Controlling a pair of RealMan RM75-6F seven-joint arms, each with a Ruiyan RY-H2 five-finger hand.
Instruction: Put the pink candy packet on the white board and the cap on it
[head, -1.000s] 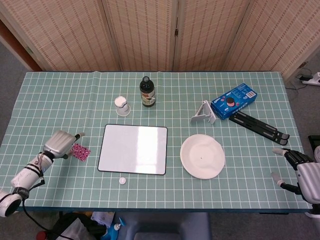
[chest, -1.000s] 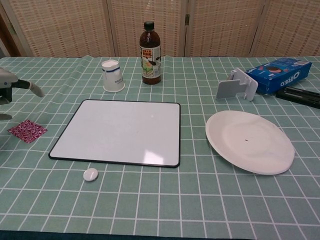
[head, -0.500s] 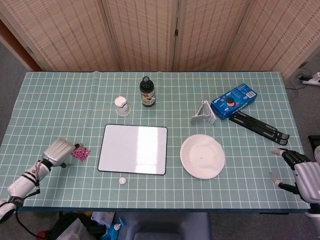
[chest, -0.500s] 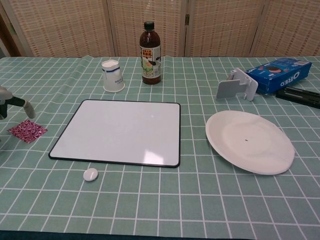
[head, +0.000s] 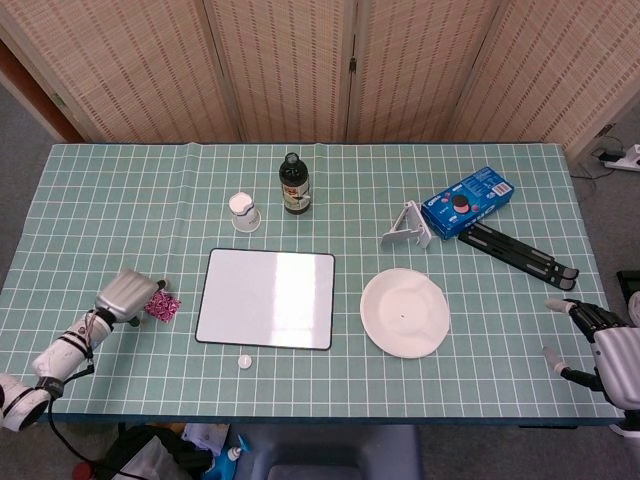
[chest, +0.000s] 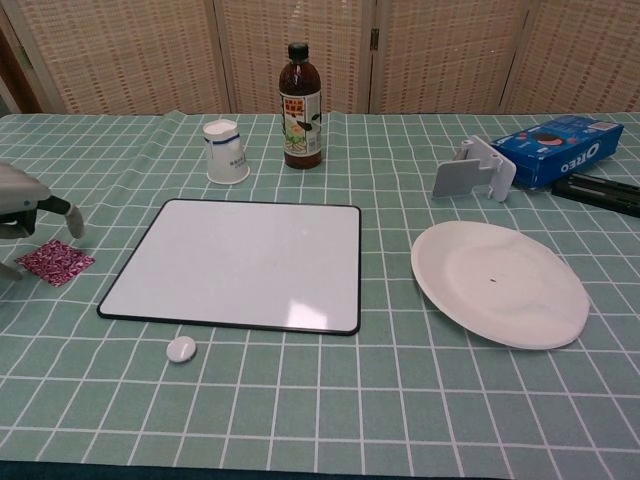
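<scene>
The pink candy packet lies flat on the green checked cloth, just left of the white board. My left hand hovers over the packet's left side with its fingers apart and nothing in them. I cannot tell whether a fingertip touches the packet. The small white cap sits on the cloth just in front of the board's near edge. My right hand is held open high above the table's near right corner, far from everything, and shows only in the head view.
Behind the board stand an upturned paper cup and a dark bottle. To the right lie a white plate, a grey stand, a blue Oreo box and a black folded stand.
My left hand has come down lower over the packet and now reaches a little further right. The packet, cap and right hand have stayed in place.
</scene>
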